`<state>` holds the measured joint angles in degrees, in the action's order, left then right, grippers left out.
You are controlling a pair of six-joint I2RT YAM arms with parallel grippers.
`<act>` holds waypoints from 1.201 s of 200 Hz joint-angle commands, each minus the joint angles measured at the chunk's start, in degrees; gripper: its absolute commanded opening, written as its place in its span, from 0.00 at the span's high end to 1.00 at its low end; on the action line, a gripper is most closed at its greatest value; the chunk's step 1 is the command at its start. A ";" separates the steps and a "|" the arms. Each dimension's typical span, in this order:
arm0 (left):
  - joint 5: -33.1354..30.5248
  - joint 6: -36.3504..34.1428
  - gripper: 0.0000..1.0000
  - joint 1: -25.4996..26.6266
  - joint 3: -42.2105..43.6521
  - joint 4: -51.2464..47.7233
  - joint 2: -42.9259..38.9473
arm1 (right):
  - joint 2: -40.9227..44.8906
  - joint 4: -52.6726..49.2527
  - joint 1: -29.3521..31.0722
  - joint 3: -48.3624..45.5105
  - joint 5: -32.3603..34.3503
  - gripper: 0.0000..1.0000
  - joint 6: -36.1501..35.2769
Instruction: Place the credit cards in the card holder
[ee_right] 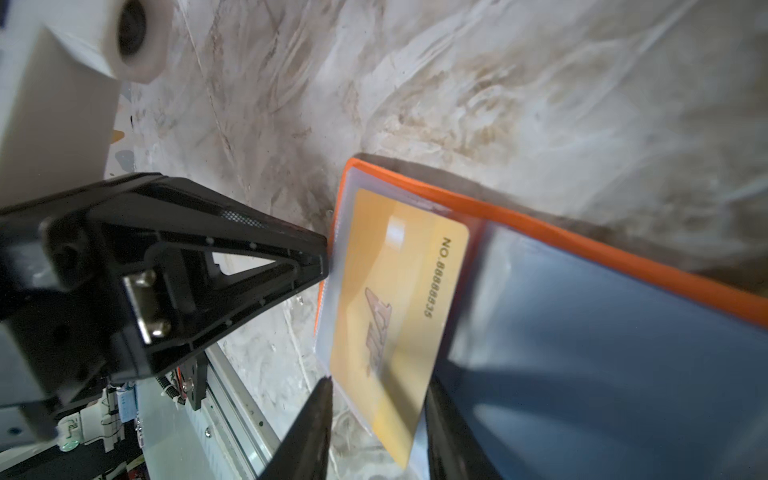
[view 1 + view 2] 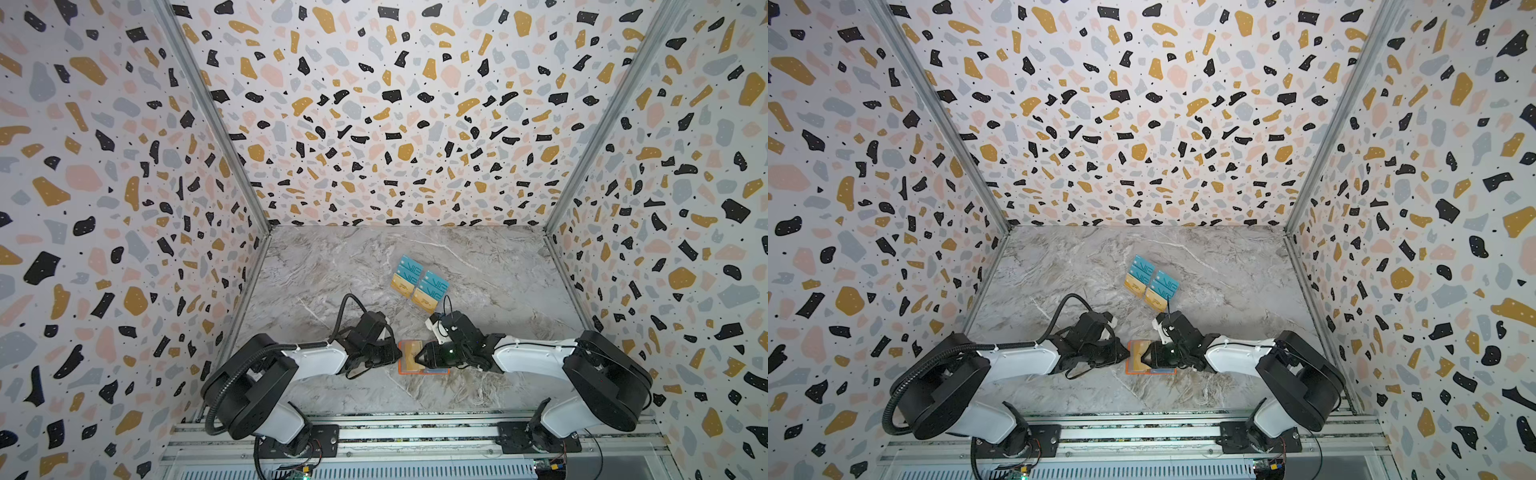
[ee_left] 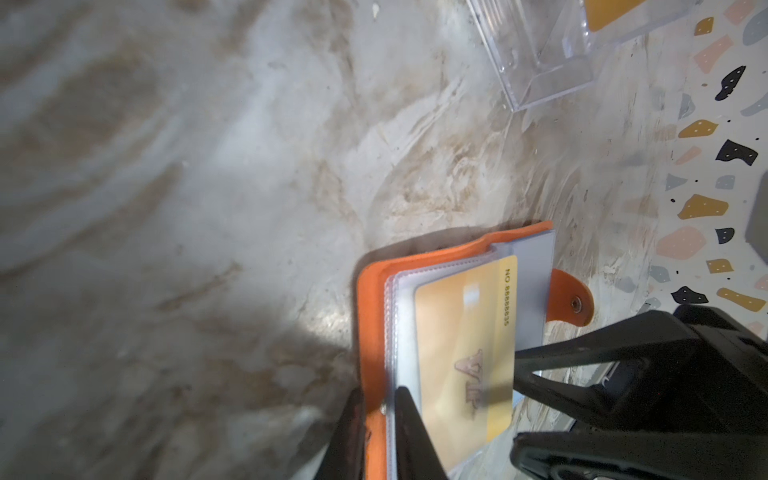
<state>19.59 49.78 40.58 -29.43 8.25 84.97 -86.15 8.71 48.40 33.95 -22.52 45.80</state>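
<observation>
The orange card holder (image 2: 402, 371) (image 2: 1128, 371) lies open on the marble table near the front, between both arms. My left gripper (image 3: 379, 399) (image 2: 397, 354) is shut on its orange cover (image 3: 374, 299) and the clear sleeves' stitched edge. A gold credit card (image 3: 461, 353) (image 1: 395, 311) sits partly inside the top sleeve. My right gripper (image 1: 380, 390) (image 2: 419, 356) stands open with one finger on each side of that card's outer end. More credit cards (image 2: 419, 282) (image 2: 1152, 282), teal and gold, stand further back.
A transparent acrylic tiered stand (image 3: 540, 62) holds the other cards, just behind the right wrist. The holder's snap tab (image 3: 575, 303) sticks out to one side. A bluish sleeve page (image 1: 582, 353) lies beside the gold card. Patterned walls enclose three sides; a metal rail (image 2: 415, 432) runs along the front.
</observation>
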 commanded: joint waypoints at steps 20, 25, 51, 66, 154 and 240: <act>0.01 2.22 0.82 0.20 2.62 -1.66 -0.45 | -2.40 -1.05 2.17 2.11 3.10 0.60 2.20; 0.13 2.19 0.82 0.20 2.62 -1.59 -0.29 | -2.86 -0.78 2.30 2.39 3.06 0.60 2.03; 0.32 2.33 0.82 0.26 2.66 -0.65 -0.26 | -4.43 -0.83 3.16 4.69 3.38 0.60 0.38; 0.39 2.31 0.82 0.21 2.62 -0.53 -0.46 | -5.15 -2.12 3.70 6.38 4.12 0.60 -0.72; 0.66 1.63 0.81 0.20 1.59 -0.25 0.18 | -6.95 -4.16 5.48 9.28 3.80 0.60 -2.24; -1.00 -2.24 0.81 0.20 -2.06 -6.89 1.15 | -3.65 -11.69 6.18 10.68 8.45 0.53 -5.46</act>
<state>19.31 49.98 40.53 -29.91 6.92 84.68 -91.85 2.02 53.54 42.37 -15.88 43.22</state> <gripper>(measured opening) 0.185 0.443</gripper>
